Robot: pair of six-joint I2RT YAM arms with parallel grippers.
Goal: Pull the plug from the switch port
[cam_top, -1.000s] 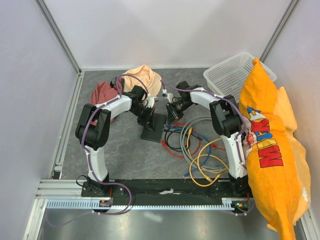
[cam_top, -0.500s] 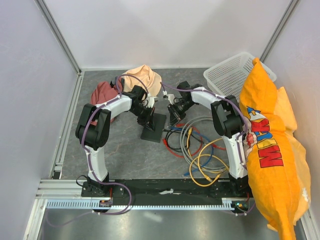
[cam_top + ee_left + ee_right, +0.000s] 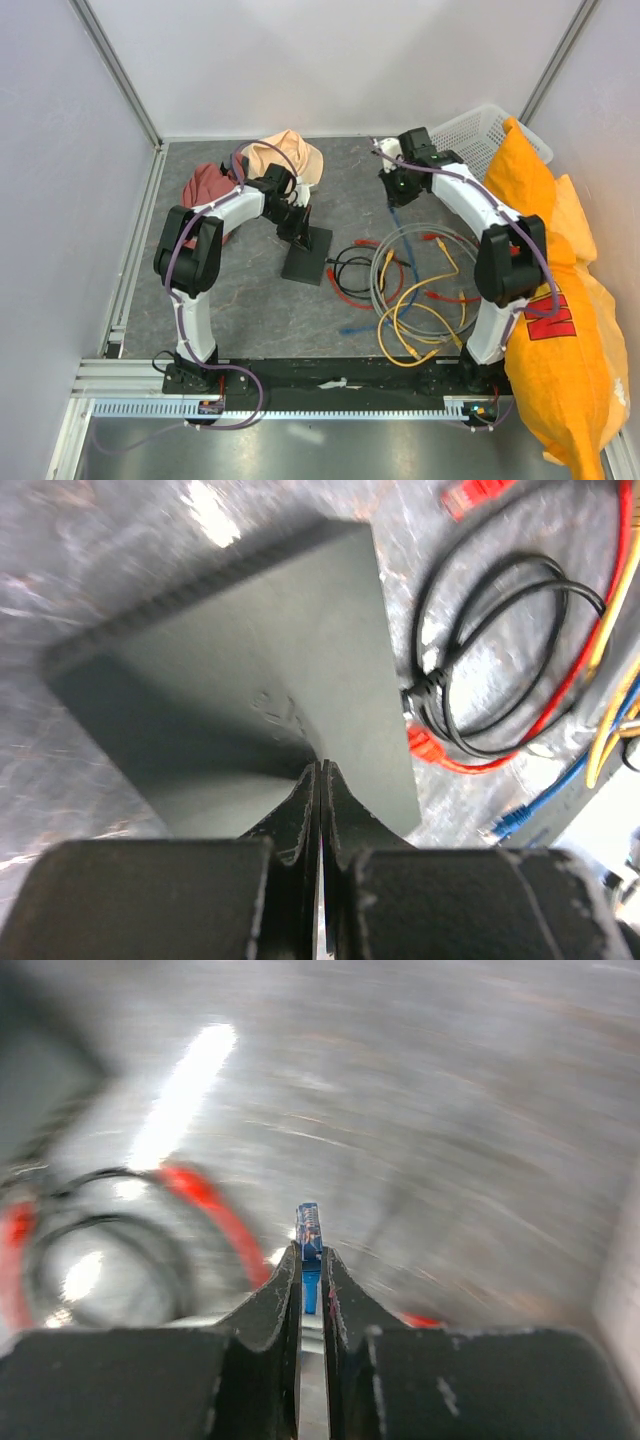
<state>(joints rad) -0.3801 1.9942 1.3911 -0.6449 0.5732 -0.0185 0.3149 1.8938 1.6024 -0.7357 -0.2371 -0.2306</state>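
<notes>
Plug free of the port — the pull itself looks done.
The right hand is clamped on the blue plug, held up near the desk's far right corner, well apart from the switch. The switch lies flat mid-desk under the left hand, whose fingers are pressed together on its top. Next, I judge, the plug gets set down and the switch released. The desk is mottled grey — loose cables toward its right edge, a white basket in the far right corner, pale walls around.
</notes>
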